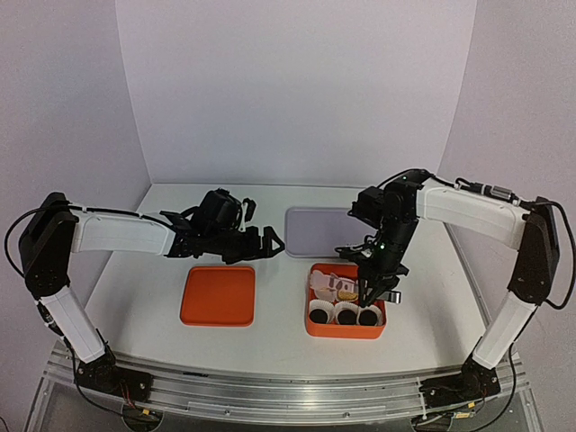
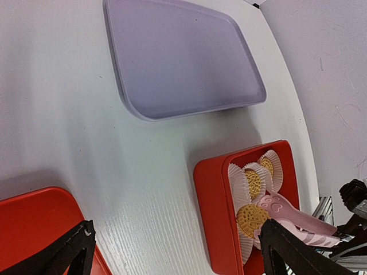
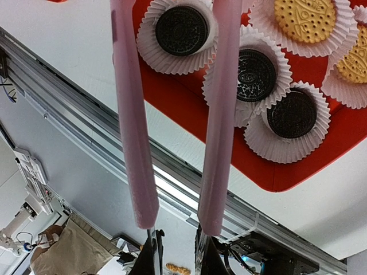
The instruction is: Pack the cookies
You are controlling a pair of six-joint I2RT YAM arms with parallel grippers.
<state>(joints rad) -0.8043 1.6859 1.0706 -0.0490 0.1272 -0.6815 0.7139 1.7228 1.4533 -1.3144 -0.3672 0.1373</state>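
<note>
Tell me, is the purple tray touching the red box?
Apart. The left wrist view shows a strip of bare white table between the purple tray and the red box.

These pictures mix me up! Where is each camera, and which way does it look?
Top: high behind both arms, which show, facing down onto the white table.
Left wrist: on the left hand, facing down at the lavender plastic tray and red rectangular box; black fingertips show.
Right wrist: on the right hand, facing along its pink plastic tongs to black round cookies.
Shared: all see the red box.
</note>
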